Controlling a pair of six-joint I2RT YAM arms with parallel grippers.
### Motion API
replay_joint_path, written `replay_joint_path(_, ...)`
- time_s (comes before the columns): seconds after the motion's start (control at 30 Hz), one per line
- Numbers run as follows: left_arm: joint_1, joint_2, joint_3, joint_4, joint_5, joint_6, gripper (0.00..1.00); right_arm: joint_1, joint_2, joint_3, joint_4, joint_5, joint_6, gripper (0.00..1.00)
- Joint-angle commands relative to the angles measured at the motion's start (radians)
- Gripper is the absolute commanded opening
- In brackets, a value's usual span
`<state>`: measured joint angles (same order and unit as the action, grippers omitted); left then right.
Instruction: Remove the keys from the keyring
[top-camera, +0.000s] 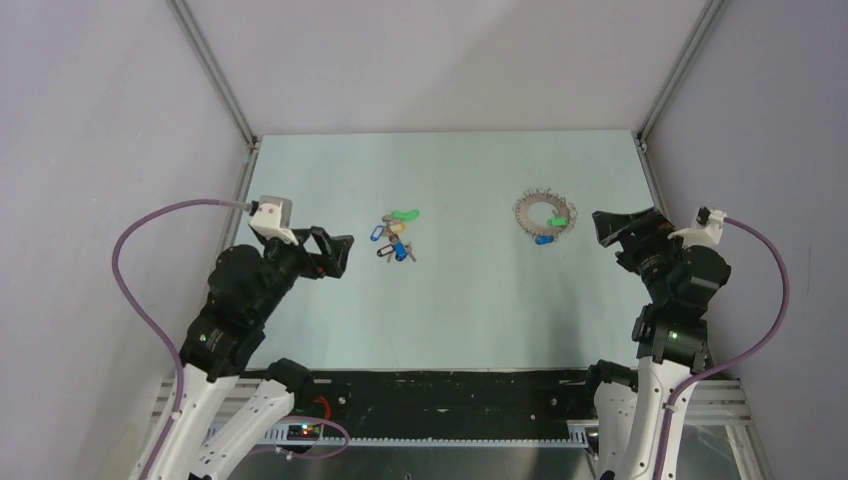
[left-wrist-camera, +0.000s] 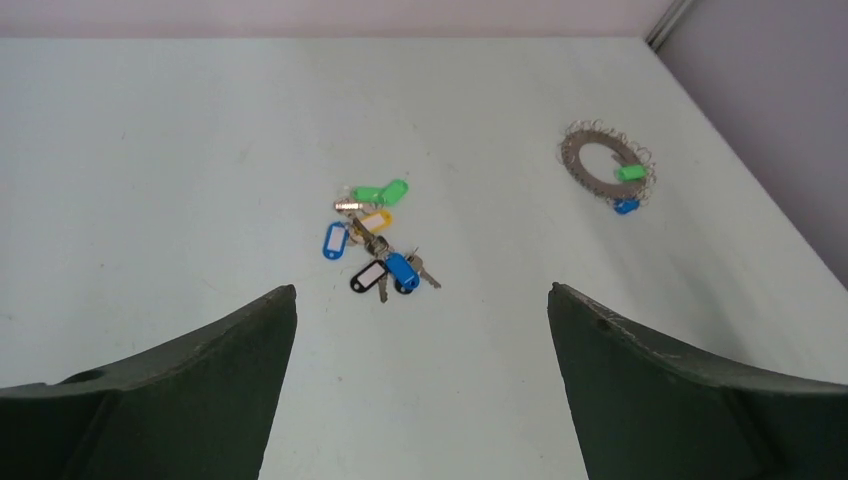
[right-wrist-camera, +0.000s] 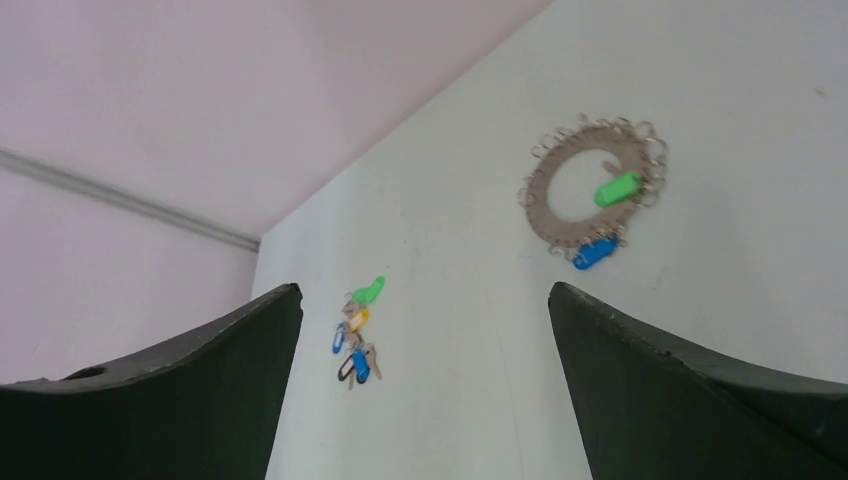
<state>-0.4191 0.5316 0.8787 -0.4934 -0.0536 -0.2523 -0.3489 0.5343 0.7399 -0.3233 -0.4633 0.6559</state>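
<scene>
The keyring (top-camera: 544, 216) lies flat on the table at the right, a silver ring fringed with small split rings, one with a green tag (top-camera: 561, 221) and one with a blue tag (top-camera: 544, 239). It also shows in the left wrist view (left-wrist-camera: 605, 172) and the right wrist view (right-wrist-camera: 592, 190). My right gripper (top-camera: 603, 228) is open and empty, just right of the ring. My left gripper (top-camera: 342, 252) is open and empty at the left, far from the ring.
A loose heap of keys with green, yellow, blue and black tags (top-camera: 395, 238) lies left of the table's middle, just right of my left gripper; it also shows in the wrist views (left-wrist-camera: 372, 245) (right-wrist-camera: 355, 332). Grey walls enclose the table (top-camera: 460, 300).
</scene>
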Motion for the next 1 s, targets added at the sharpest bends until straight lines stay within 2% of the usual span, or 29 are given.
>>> replay_joint_path(0.0, 0.005, 0.078, 0.063, -0.061, -0.008, 0.02, 0.98, -0.005, 0.017, -0.013, -0.105, 0.174, 0.061, 0.99)
replay_joint_path(0.17, 0.005, 0.099, 0.055, -0.089, -0.104, 0.043, 0.98, -0.004, 0.061, -0.035, -0.1, 0.176, 0.008, 0.9)
replay_joint_path(0.27, 0.005, 0.115, 0.042, -0.089, -0.091, 0.042, 0.98, 0.026, 0.123, -0.035, -0.061, 0.141, -0.046, 0.84)
replay_joint_path(0.33, 0.005, 0.137, 0.038, -0.089, -0.073, 0.047, 0.98, 0.122, 0.151, -0.031, -0.052, 0.223, -0.095, 0.83)
replay_joint_path(0.5, 0.005, 0.15, 0.026, -0.101, -0.061, 0.071, 0.98, 0.395, 0.16, -0.038, 0.003, 0.618, -0.19, 0.87)
replay_joint_path(0.53, 0.005, 0.145, 0.021, -0.101, -0.062, 0.069, 0.98, 0.461, 0.169, -0.039, 0.035, 0.652, -0.217, 0.89)
replay_joint_path(0.6, 0.005, 0.139, 0.016, -0.102, -0.057, 0.065, 0.98, 0.514, 0.193, -0.04, 0.077, 0.713, -0.232, 0.89)
replay_joint_path(0.8, 0.005, 0.129, 0.011, -0.101, -0.021, 0.064, 0.98, 0.527, 0.343, -0.012, 0.099, 0.725, -0.16, 0.9)
replay_joint_path(0.97, 0.004, 0.128, 0.009, -0.102, -0.01, 0.061, 0.98, 0.514, 0.603, 0.096, 0.041, 0.749, -0.199, 0.88)
